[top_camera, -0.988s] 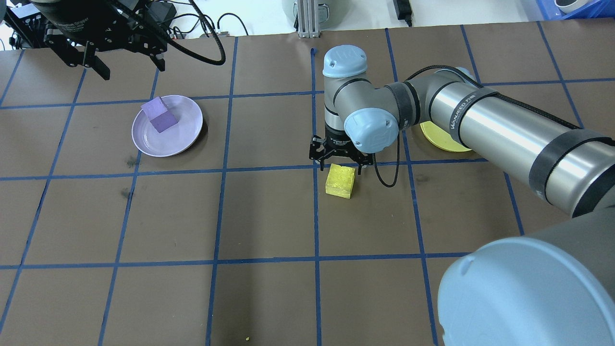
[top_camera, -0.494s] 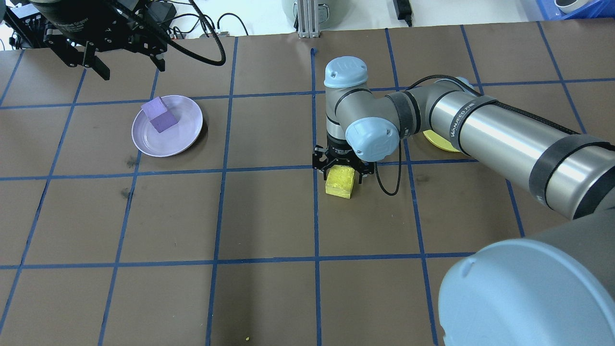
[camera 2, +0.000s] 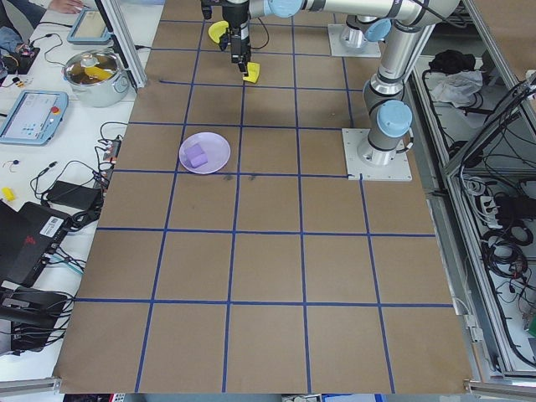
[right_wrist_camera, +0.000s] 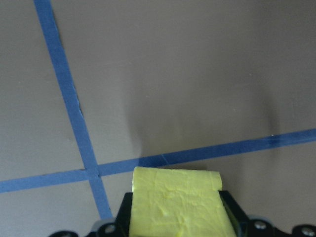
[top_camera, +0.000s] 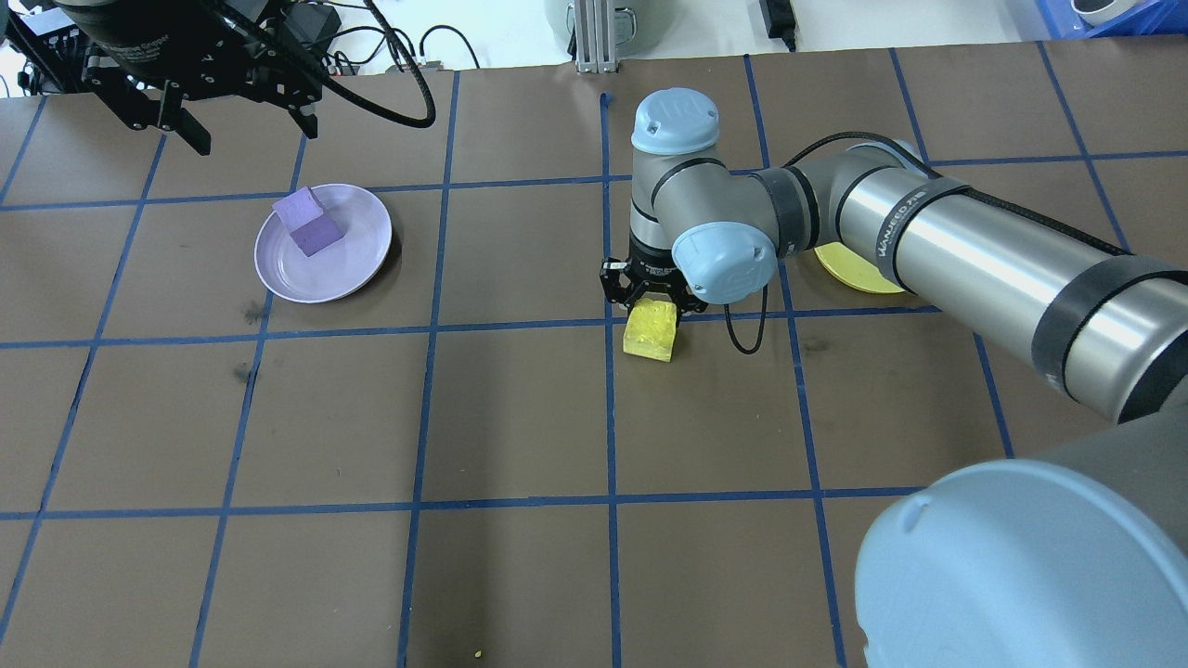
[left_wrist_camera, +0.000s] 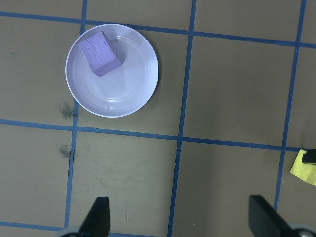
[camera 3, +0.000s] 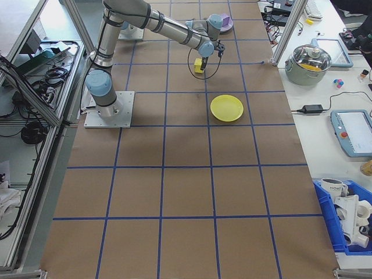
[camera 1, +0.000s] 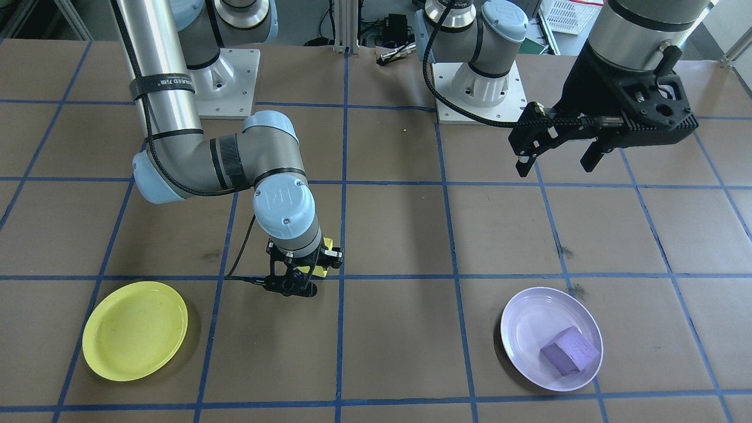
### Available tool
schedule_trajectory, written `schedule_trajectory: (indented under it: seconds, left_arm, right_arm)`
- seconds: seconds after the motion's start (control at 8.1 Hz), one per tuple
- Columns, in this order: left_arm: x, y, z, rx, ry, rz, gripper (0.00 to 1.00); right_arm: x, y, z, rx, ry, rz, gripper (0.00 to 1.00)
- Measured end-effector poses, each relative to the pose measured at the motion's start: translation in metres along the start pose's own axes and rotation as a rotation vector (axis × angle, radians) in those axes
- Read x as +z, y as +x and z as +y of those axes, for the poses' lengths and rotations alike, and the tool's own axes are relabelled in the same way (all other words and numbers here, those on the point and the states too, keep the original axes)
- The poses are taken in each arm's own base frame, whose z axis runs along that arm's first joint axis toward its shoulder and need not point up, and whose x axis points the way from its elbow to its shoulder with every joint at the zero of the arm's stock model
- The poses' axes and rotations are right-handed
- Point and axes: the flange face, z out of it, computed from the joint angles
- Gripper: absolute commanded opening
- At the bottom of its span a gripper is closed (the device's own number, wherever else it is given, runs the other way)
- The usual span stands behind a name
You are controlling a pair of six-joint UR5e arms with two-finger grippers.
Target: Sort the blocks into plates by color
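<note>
One yellow block [top_camera: 650,328] btwn right gripper [top_camera: 652,299] jaws

Even bright overhead light, soft shadows, arm glare; right wrist view slightly blurred.

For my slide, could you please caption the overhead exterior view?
Right claw grips the yellow block; purple block sits in lavender plate.

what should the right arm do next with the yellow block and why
Probably carry the yellow block over to the yellow plate, since the right gripper is shut on it, that plate holds nothing, and the purple block already sits in its plate.
</note>
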Motion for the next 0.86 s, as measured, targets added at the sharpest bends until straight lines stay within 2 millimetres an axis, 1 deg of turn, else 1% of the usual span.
schedule_trajectory:
  seconds: [0.12, 0.25, 0.37, 0.49, 0.62, 0.74, 0.86]
  left_arm:
    - [0.0, 0.0, 0.0, 0.0, 0.001, 0.0, 1.0]
    - [0.0, 0.0, 0.0, 0.0, 0.0, 0.0, 1.0]
    - [-0.001, 0.0, 0.001, 0.0, 0.001, 0.0, 1.0]
    - [-0.001, 0.0, 0.001, 0.0, 0.001, 0.001, 1.0]
    - [-0.001, 0.0, 0.001, 0.0, 0.001, 0.001, 1.0]
    - [-0.001, 0.0, 0.001, 0.0, 0.001, 0.001, 1.0]
    - [-0.001, 0.0, 0.001, 0.0, 0.002, 0.0, 1.0]
  right_arm:
    - [-0.018, 0.004, -0.009, -0.03, 0.037, -0.025, 0.0]
    - [-0.05, 0.017, -0.026, -0.061, 0.093, -0.052, 0.0]
    - [-0.079, 0.042, -0.046, -0.09, 0.144, -0.072, 0.0]
    - [-0.099, 0.075, -0.067, -0.151, 0.185, -0.078, 0.0]
    - [-0.114, 0.112, -0.088, -0.24, 0.221, -0.068, 0.0]
    - [-0.122, 0.148, -0.107, -0.32, 0.248, -0.05, 0.0]
    - [-0.127, 0.179, -0.122, -0.399, 0.279, -0.013, 0.0]
